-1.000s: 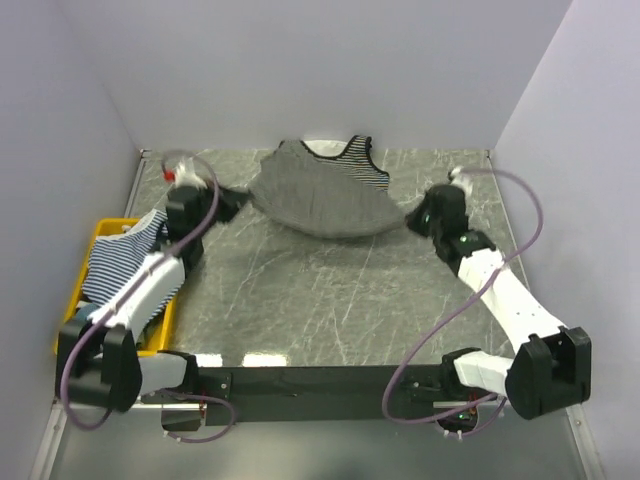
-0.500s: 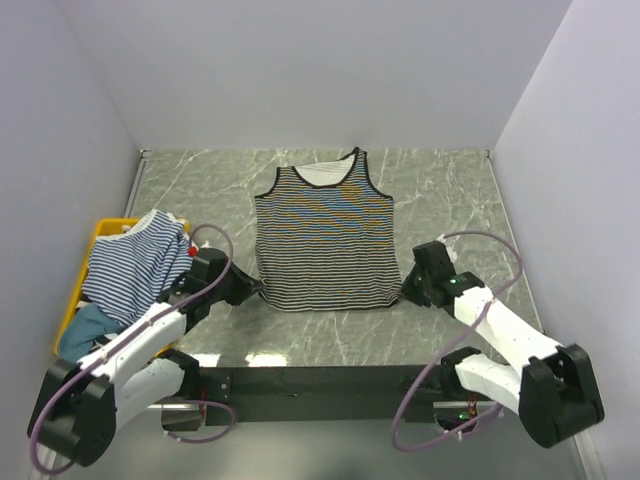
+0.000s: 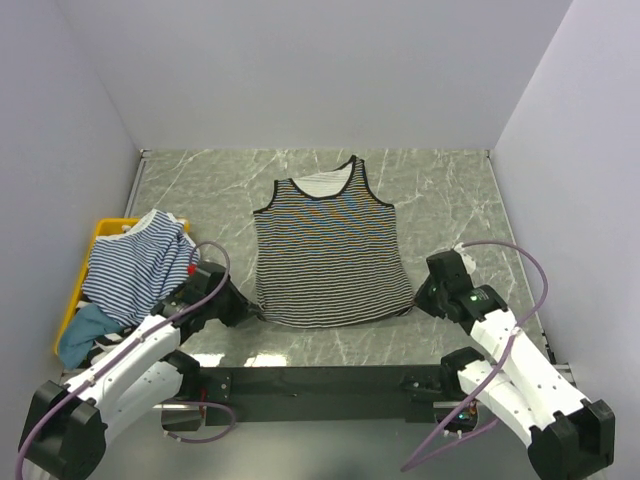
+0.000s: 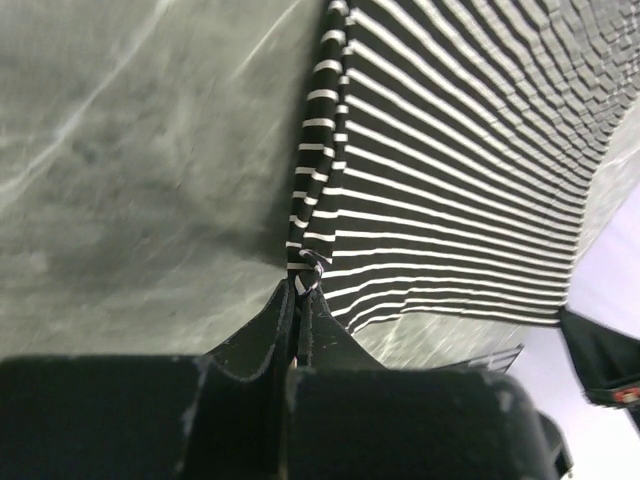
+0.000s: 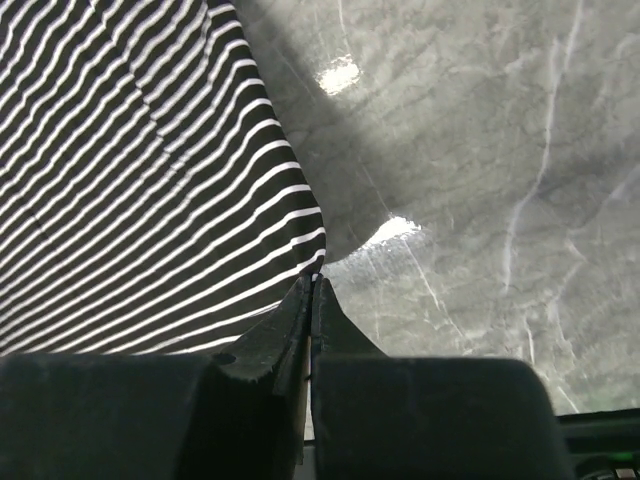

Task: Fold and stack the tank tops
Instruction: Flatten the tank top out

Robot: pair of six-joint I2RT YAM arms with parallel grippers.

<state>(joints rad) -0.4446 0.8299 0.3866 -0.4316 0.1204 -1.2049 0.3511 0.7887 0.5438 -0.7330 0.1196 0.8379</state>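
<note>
Two grippers pinch the near hem of the black-and-white tank top, one at each bottom corner. The top lies spread flat on the marble-patterned table, neckline toward the far wall, hem toward the arm bases, its front showing only black and white stripes. The left gripper is clamped tight on the left hem corner, a small bunch of striped fabric caught between its fingers, and the right gripper is closed the same way on the right corner. At the table's left edge sits a yellow bin, with a blue-and-white tank top heaped over its rim and a teal cloth beneath it. Both lie well apart from the spread top.
</note>
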